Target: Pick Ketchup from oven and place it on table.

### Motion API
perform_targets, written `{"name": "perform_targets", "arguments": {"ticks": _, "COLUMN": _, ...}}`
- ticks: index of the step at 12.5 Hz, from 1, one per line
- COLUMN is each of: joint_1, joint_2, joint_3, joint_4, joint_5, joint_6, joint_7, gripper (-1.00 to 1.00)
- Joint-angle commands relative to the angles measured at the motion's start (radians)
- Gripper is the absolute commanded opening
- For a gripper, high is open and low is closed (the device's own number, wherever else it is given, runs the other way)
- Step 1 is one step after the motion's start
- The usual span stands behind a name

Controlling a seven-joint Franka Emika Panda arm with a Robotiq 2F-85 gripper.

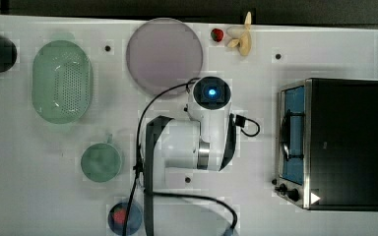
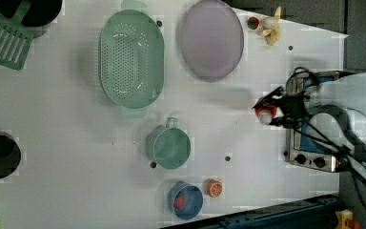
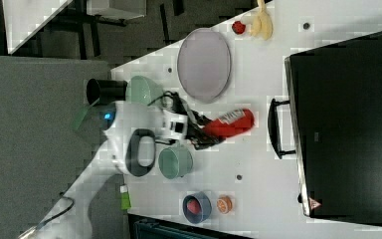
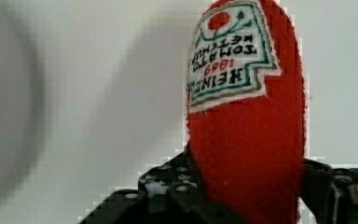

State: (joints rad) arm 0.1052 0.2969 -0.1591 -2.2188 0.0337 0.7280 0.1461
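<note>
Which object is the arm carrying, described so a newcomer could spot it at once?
Start at the black oven on the white table. Facing its door handle, the tool grips the ketchup: a red bottle with a white printed label, unlike the small round strawberry.

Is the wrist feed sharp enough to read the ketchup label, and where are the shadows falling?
Wrist view: the ketchup label is in focus and legible, the claw clamped on the bottle; the table behind is soft, with a blurred shadow. Left view: a faint grey shadow stretches across the table beside the bottle.
</note>
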Motion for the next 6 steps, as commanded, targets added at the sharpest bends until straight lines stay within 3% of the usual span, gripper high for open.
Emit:
{"name": "perform_targets", "arguments": {"ticks": 1, "joint_1": 0.001, "joint_2": 0.002, "joint_3": 0.008, "joint_4": -0.012, "joint_5": 0.000, "joint_6": 0.074, "joint_7": 0.023, "gripper": 0.33}}
{"name": "perform_targets", "arguments": {"ticks": 4, "joint_1": 0.001, "joint_2": 0.056, "joint_3": 0.011, "joint_4": -0.012, "joint_5": 0.002, "joint_6": 0.146, "joint_7": 0.023, "gripper": 0.96}}
{"name": "perform_targets", "arguments": {"ticks": 6, "joint_1": 0.002, "joint_2": 0.024, "joint_3": 0.011, "joint_4": 0.006, "joint_5": 0.002, "joint_6": 0.143, "joint_7": 0.026, "gripper": 1.00}}
